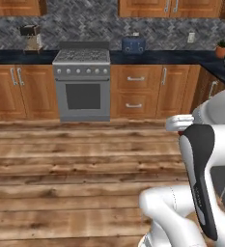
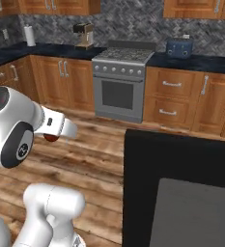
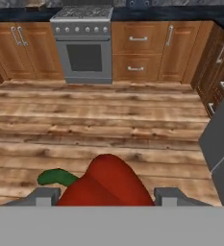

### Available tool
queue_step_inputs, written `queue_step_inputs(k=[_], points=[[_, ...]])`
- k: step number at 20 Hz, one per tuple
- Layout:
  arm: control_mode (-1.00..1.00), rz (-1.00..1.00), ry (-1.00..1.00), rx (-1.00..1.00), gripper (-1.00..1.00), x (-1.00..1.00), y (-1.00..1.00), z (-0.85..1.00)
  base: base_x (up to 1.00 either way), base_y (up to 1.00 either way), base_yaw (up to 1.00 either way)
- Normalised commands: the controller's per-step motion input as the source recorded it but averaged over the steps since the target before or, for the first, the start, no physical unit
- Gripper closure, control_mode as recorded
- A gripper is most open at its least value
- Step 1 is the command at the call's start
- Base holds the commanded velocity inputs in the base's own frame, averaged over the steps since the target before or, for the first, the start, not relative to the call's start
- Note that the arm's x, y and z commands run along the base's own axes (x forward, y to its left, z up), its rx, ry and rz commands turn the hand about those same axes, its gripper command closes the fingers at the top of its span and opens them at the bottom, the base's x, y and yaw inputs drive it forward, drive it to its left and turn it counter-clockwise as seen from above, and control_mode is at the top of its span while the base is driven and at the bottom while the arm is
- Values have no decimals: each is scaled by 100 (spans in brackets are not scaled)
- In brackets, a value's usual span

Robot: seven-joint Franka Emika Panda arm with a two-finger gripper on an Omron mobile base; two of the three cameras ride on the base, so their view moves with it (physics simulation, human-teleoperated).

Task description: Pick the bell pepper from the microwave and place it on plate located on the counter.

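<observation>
We carry the bell pepper in our pincer, which pinches it from both sides: in the hand view the red body fills the gap between the two grey fingertips, with its green stem poking out toward 9 o'clock, so the long axis runs roughly crosswise between the tips. In the right base view a sliver of the same red shows under the white hand at about 9 o'clock of the picture.

The pepper is out of the microwave, whose dark door stands open and looms at 4 to 5 o'clock in the right base view. We judge the pick done and the carry under way. The plate is what we now need, and we cannot find it from here.

Going left to right across the far wall: a coffee machine at 11 o'clock on the dark tabletop, the steel stove near 12, a blue toaster just past it, then wooden drawers, and a plant pot at 2 o'clock. Bare plank floor lies beneath the pepper.

The open door beside our arm is, we think, the one thing to clear when swinging
</observation>
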Motion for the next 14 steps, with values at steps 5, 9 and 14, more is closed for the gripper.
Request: queue_step_inputs(k=[5,9,14], points=[[100,0,0,0,100,0,0,0,100,-14,0],[100,0,0,0,100,0,0,0,100,-4,0],[100,0,0,0,100,0,0,0,100,-4,0]])
